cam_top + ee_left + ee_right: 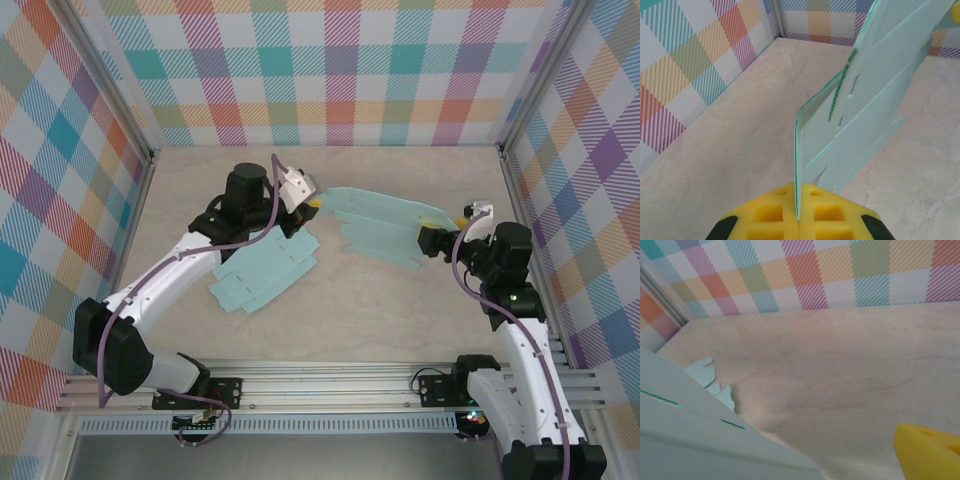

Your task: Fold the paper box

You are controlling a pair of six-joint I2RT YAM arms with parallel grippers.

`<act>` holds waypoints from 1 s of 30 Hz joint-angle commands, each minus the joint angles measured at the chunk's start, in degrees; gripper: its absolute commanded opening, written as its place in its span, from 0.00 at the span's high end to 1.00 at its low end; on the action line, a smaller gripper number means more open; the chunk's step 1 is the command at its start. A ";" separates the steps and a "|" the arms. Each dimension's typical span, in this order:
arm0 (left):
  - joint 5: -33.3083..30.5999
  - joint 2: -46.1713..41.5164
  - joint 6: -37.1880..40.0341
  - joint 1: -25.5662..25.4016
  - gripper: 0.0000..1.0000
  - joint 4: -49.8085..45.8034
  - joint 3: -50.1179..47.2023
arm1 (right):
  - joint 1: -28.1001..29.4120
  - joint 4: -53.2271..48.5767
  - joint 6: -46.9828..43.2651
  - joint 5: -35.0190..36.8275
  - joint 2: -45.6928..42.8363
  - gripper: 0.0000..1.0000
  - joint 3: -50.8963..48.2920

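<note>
The pale marbled tabletop [400,320] carries the whole job, and the step in hand looks like an early one: lifting and presenting the sheet, with no panel folded into a wall yet. The paper box blank [385,225], a teal die-cut sheet with slits and tabs, is raised off the tabletop just right of centre in the overhead view, spanning the gap between the two arms. A second blank [262,278] of the same teal lies flat at lower left of centre, partly under the left arm. The left hand [312,200] sits at the raised sheet's left end, and its wrist view shows the yellow pads [775,212] pressed together on the sheet's edge, which rises tilted away from them. The right hand [437,238] is at the sheet's right end with its jaws wide: in its wrist view one yellow pad [927,450] stands at lower right, apart from the sheet [685,440] at lower left. By my reading, the next move calls for the right hand to close on that right edge, so a crease can be worked between the two grips.
</note>
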 commanded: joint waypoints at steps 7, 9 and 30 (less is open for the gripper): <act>1.45 1.31 0.17 1.34 1.00 -1.46 2.97 | -0.40 2.47 -3.29 -7.40 -2.73 0.26 -0.85; 0.53 1.63 -0.19 1.63 1.00 -1.81 3.38 | -0.36 1.87 -3.25 -7.99 -3.07 0.35 -0.78; 10.17 0.04 6.60 8.20 0.39 -5.64 17.18 | 0.17 -2.65 -5.88 -21.45 2.41 1.00 6.99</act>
